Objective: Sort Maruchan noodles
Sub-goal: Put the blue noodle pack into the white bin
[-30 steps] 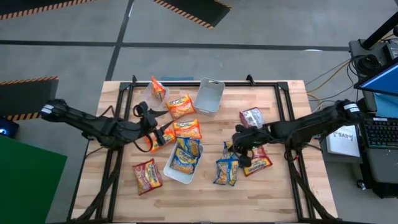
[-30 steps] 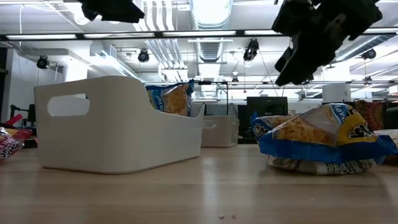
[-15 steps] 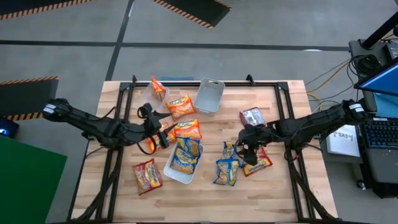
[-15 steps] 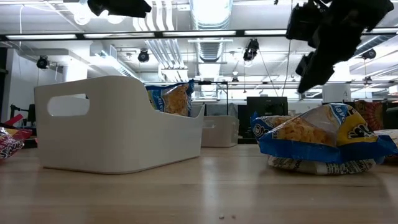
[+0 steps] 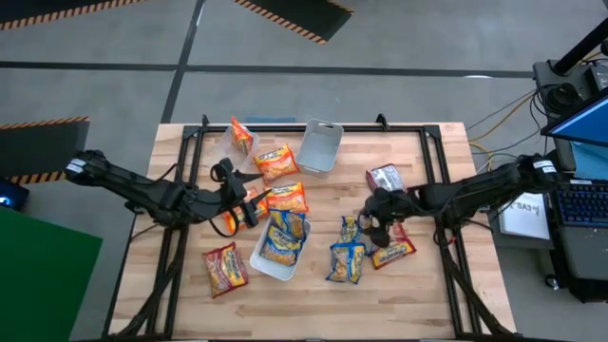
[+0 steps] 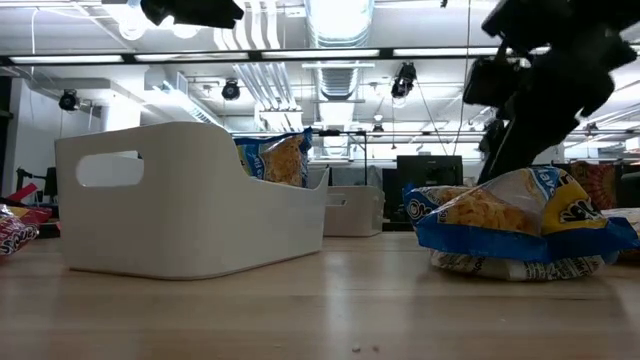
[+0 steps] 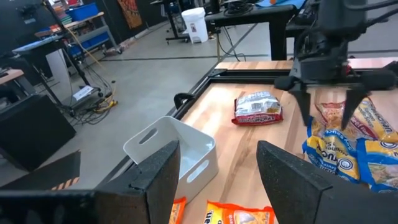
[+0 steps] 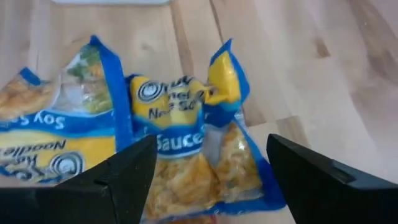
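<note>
Wooden worktop (image 5: 418, 275) on a black frame carries the whole lot, with grey floor around it and a desk with monitor and keyboard off the right edge. Two white bins stand on it: one (image 5: 319, 145) at the far edge, one (image 5: 278, 249) near the middle holding blue-and-yellow packets (image 5: 283, 235). Orange packets lie at the far left (image 5: 242, 135), beside the far bin (image 5: 276, 161) and just beyond the middle bin (image 5: 287, 197). A dark red packet (image 5: 225, 268) lies at the near left, another (image 5: 384, 178) at the far right, and a third (image 5: 395, 247) lies below the right arm. Loose blue-and-yellow packets (image 5: 347, 256) lie right of the middle bin.

The right gripper (image 5: 373, 228) hangs over those loose packets, fingers (image 8: 317, 177) spread wide, holding nothing; the packet (image 8: 186, 149) lies flat on the wood under them. The left gripper (image 5: 251, 205) is above the orange packets left of the middle bin, fingers (image 7: 163, 177) well apart and empty.

Against one second ago, the right fingers have gone from shut to wide open, and the gripper has moved nearer the loose packets. The left arm has shifted slightly toward the middle bin.
</note>
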`<control>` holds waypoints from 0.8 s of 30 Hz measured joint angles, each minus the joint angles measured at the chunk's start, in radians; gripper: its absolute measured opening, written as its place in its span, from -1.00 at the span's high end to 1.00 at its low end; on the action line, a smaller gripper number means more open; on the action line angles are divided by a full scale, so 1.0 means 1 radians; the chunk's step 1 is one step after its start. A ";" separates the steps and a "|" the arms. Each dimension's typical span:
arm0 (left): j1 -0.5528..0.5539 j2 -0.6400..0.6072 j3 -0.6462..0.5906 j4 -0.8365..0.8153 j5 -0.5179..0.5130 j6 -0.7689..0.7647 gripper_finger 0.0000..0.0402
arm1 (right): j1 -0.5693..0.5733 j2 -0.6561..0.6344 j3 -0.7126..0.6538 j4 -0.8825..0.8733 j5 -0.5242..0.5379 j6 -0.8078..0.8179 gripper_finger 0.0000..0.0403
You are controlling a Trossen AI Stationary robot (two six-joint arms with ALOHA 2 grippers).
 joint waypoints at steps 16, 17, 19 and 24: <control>0.000 0.000 -0.001 0.004 0.000 -0.014 0.02 | -0.090 0.170 -0.165 0.495 -0.110 0.056 -0.34; 0.000 0.000 -0.001 0.004 0.000 -0.018 0.02 | -0.090 0.193 -0.167 0.514 -0.110 0.058 -0.32; 0.000 0.000 -0.001 0.004 0.000 -0.025 0.02 | -0.090 0.225 -0.167 0.548 -0.110 0.066 -0.26; 0.000 0.000 -0.002 0.004 0.000 -0.030 0.02 | -0.093 0.270 -0.131 0.551 -0.108 0.067 0.09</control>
